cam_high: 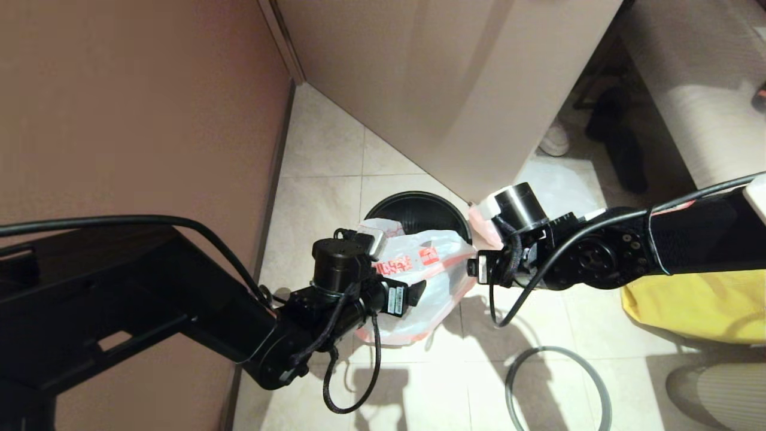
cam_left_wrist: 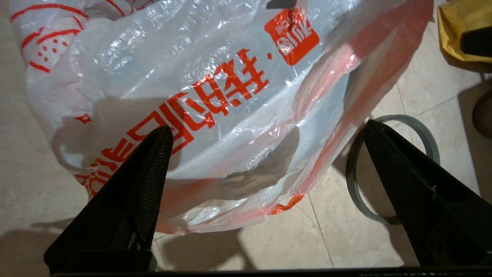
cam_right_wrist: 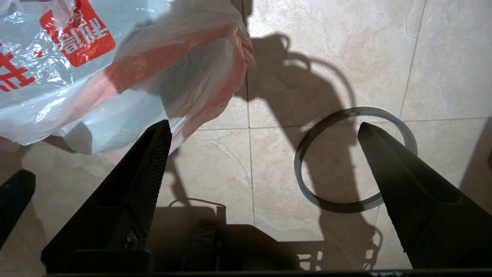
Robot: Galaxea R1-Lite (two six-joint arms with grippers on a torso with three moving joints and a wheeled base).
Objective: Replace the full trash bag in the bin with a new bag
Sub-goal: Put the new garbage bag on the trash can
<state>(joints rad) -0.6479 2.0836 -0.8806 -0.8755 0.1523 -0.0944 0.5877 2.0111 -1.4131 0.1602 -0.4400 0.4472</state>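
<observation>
**Two open grippers, one limp bag between them**

Two grippers flank the new bag [cam_high: 419, 281], and neither holds it: in both wrist views my fingers stand wide apart with nothing between them. The bag sits at the centre of the head view, slumped on the tiled floor [cam_high: 323, 149] just below the bin [cam_high: 419, 206], its upper edge overlapping the bin's near rim.

I judge this bag to be very light, soft and slippery: thin crinkled film that will fold, sag and slide rather than hold a shape. The pink hem [cam_right_wrist: 215, 73] looks like the best place to pinch, since the film is doubled there and pulling it opens the mouth.

My left gripper [cam_left_wrist: 265, 132] hovers over the printed side, pointing down at the red characters. My right gripper [cam_right_wrist: 265, 130] hangs beside the hem's corner, also aimed down, above bare tile and the grey hoop [cam_high: 556, 386], which lies at lower right, apart from the bin.
</observation>
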